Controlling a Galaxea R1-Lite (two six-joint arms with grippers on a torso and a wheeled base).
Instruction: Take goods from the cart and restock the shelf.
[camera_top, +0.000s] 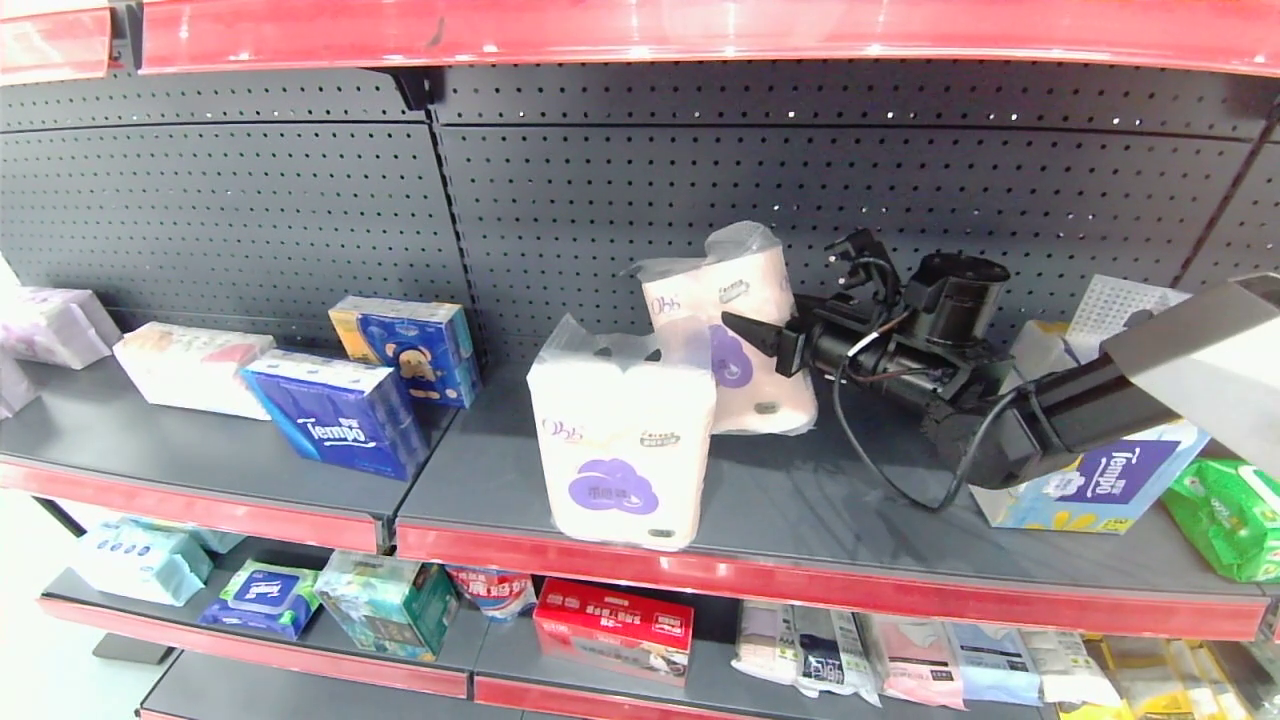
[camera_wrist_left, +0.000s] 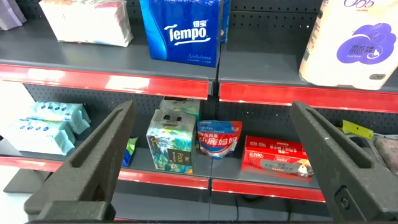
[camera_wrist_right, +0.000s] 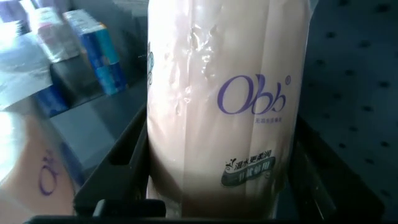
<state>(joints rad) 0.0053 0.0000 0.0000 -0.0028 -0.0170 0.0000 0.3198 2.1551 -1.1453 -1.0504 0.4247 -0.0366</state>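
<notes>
— Edges and free room on the shelf (camera_top: 800, 500)?
— Glossy red lip (camera_top: 800, 585) along the front; dark perforated metal back panel (camera_top: 620, 180) behind. Bare grey surface to the right of the front toilet-roll pack (camera_top: 620, 440), as far as the tissue box (camera_top: 1100, 485), crossed only by a hanging black cable loop (camera_top: 880, 470). Narrower bare strip to the left, before the blue tissue pack (camera_top: 335, 410).

— Right claw (camera_top: 742, 338)?
— Clamped on the rear toilet-roll pack (camera_top: 700, 300), 1 black finger on each side in the right wrist view. Pack upright, deep on the shelf, near the back panel, base at shelf level. Behind and to the right of the front pack; touching or apart, impossible to tell.

— Materials?
— Both packs soft and rounded, in crinkled clear film with purple print, loose film bunched at the top. Blue tissue pack boxy with shiny wrap; beside it a white tissue pack (camera_top: 190, 365), flat and pillowy. Green pouch (camera_top: 1225, 520) at the far right, glossy.

— Left claw (camera_wrist_left: 210, 106)?
— Wide apart, nothing between the 2 rough black fingers. Low, level with the lower shelf (camera_wrist_left: 261, 182): dark green carton (camera_wrist_left: 171, 140), small printed pouch (camera_wrist_left: 219, 138) and flat red box (camera_wrist_left: 277, 155) in a row, each a little apart.
</notes>
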